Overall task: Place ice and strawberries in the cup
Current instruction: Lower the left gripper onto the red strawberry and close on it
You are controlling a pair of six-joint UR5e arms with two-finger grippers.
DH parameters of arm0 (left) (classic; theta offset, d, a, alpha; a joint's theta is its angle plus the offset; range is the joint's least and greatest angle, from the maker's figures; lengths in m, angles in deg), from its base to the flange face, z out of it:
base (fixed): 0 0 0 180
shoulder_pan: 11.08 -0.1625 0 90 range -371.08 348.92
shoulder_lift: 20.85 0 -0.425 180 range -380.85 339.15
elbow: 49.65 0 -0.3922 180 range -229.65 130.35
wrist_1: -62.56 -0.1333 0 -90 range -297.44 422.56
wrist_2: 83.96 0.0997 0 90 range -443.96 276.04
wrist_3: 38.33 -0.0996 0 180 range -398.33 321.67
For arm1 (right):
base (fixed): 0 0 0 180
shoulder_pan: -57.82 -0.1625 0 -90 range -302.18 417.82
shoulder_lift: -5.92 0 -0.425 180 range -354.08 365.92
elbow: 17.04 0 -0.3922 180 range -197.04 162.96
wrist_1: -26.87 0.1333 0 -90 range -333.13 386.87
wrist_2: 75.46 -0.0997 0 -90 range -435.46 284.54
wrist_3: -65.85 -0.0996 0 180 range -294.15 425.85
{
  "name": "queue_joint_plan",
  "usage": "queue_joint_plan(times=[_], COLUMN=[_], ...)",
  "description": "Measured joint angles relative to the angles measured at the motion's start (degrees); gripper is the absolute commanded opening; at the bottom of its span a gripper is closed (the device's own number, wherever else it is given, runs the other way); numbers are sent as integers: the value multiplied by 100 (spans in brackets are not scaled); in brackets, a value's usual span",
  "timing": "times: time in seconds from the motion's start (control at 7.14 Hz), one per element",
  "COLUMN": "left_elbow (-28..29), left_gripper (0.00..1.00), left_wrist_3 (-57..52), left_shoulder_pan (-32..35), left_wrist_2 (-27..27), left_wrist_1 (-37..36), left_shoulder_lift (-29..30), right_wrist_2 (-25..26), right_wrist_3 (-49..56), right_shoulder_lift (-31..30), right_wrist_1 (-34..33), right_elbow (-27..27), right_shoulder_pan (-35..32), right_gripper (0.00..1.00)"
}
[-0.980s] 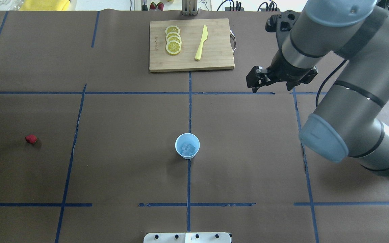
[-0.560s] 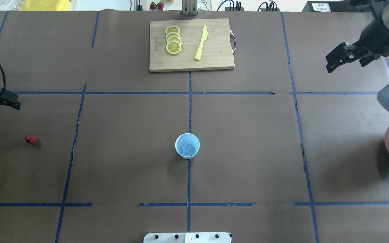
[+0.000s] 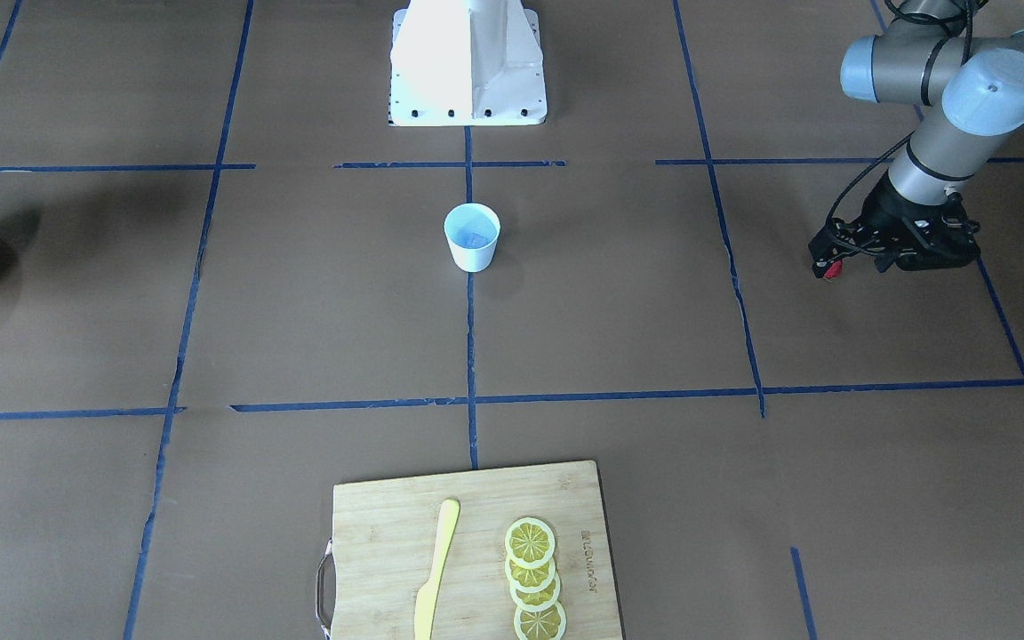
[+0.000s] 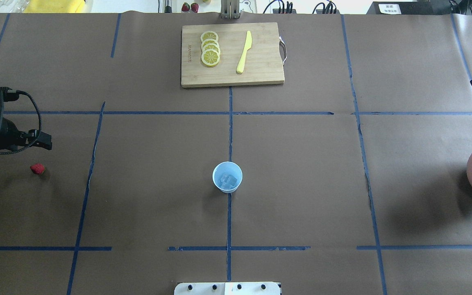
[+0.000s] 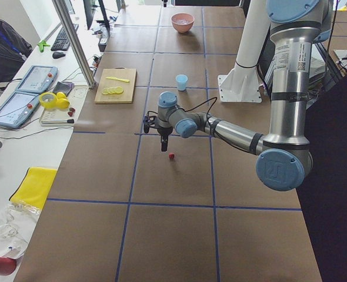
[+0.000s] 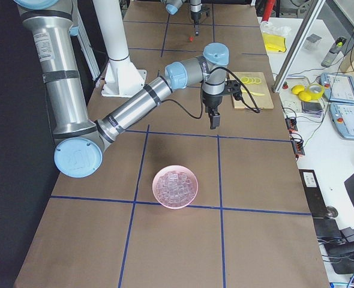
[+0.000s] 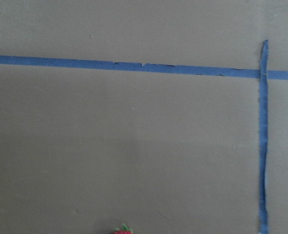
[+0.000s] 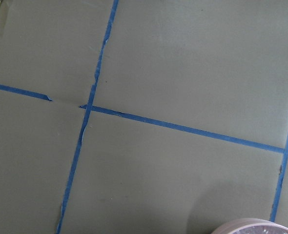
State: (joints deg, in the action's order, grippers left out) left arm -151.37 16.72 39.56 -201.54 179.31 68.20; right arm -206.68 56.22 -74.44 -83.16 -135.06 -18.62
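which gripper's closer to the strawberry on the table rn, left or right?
The left gripper: it hangs just beside the strawberry, not touching it. The right gripper is at the table's opposite end, near the pinkish bowl.

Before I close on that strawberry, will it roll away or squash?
The strawberry is tiny and rounded, loose on flat paper, so a nudge from the left end effector would probably roll it. At that size it is likely very light. Soft or hard I cannot tell; grip gently.
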Motion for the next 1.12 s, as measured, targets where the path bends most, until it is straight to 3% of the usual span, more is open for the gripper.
queue_joint_plan(times=[1.12], left_elbow=[239], left_gripper=[96], left_wrist_3=[578], left_shoulder_pan=[-440], left_wrist_2=[-6], left_wrist_1=[316], left_shoulder_lift=[-115], right_wrist_2=[-96], right_wrist_3=[168], right_shoulder_lift=[-240], right_wrist_1=[0], right_elbow=[18], right_shoulder_pan=[-230], right_gripper=[100])
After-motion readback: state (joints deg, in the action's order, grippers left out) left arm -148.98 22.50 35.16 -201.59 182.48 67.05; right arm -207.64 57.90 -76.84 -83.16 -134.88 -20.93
